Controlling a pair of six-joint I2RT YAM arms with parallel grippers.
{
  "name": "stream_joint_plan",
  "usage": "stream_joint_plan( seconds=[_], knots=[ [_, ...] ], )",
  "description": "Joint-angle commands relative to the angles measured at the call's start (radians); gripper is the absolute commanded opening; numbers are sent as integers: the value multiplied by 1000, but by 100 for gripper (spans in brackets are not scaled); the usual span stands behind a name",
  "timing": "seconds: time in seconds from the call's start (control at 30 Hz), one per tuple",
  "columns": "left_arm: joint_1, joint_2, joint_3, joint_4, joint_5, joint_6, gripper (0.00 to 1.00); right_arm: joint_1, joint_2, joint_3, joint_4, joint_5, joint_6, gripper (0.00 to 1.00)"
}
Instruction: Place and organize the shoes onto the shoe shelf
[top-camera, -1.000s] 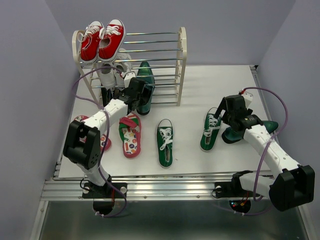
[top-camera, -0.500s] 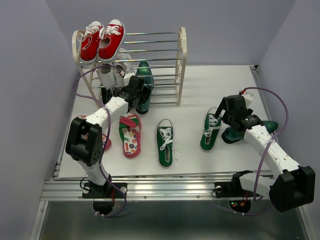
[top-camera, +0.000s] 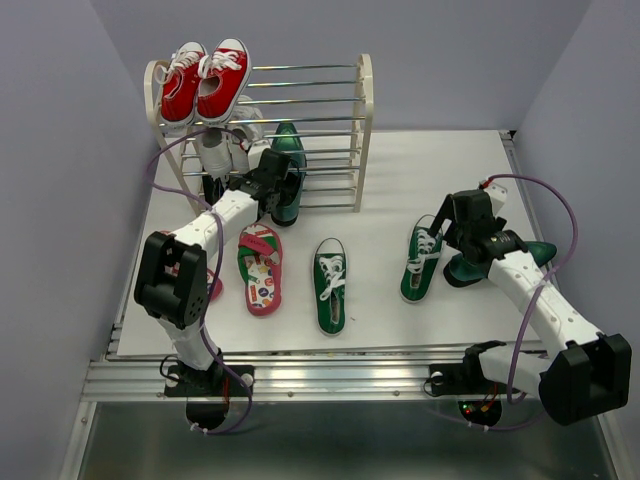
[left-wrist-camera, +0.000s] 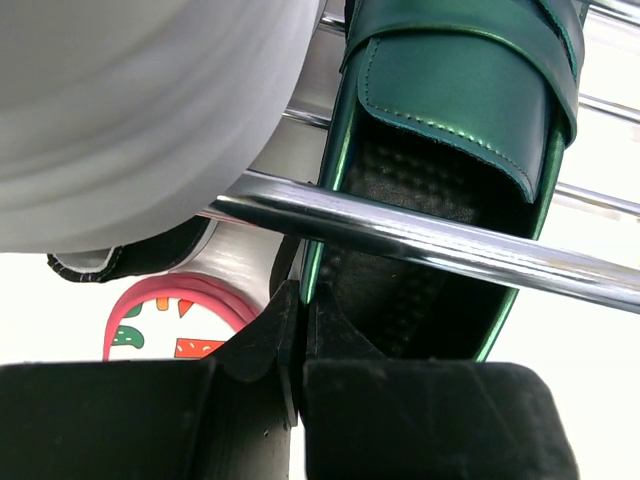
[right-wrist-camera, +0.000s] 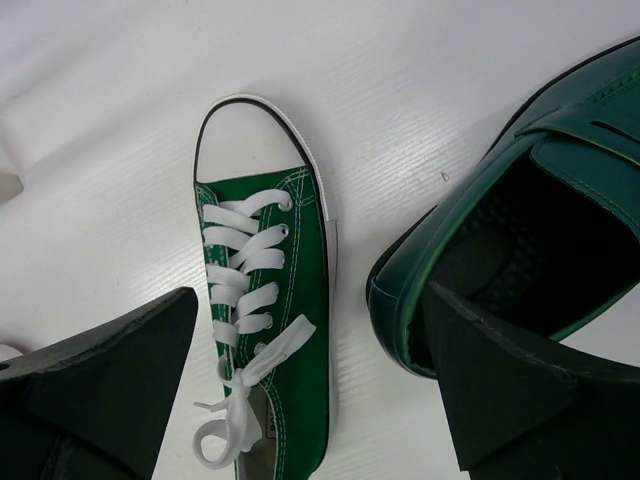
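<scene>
On the table (top-camera: 430, 180), two green sneakers (top-camera: 330, 285) (top-camera: 423, 258).

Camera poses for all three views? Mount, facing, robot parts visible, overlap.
Top external: above and behind the bases, looking down on white table, cream-and-chrome shoe shelf; left arm and right arm show.
Left wrist: on left arm, facing dark green glossy loafer under a chrome rod; left gripper shut on its side.
Right wrist: on right arm, looking down at green canvas sneaker and second dark green loafer; right gripper open.
Shared: top external shows these shoes too.
</scene>
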Motion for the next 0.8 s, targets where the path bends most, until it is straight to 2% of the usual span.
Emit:
stream_joint_plan(
  seconds=[0.0,0.07,0.3,0.4,0.53,0.77],
  knots=[
    [17,-23,80,55,-31,-30,7,-5,-25,15,3,8,-9,100],
    [17,-23,78,46,-39,-34,11,-5,-25,15,5,6,-9,100],
    [17,-3,84,32,-36,-64,12,-5,-37,14,5,6,-13,100],
    [16,2,86,25,-51,-68,23,-5,-41,12,5,8,-13,100],
    [16,7,96,3,-67,-76,32,-5,-43,14,3,6,-13,100],
    [16,-1,81,2,-73,-85,34,-5,-51,12,5,5,-16,100]
  ],
)
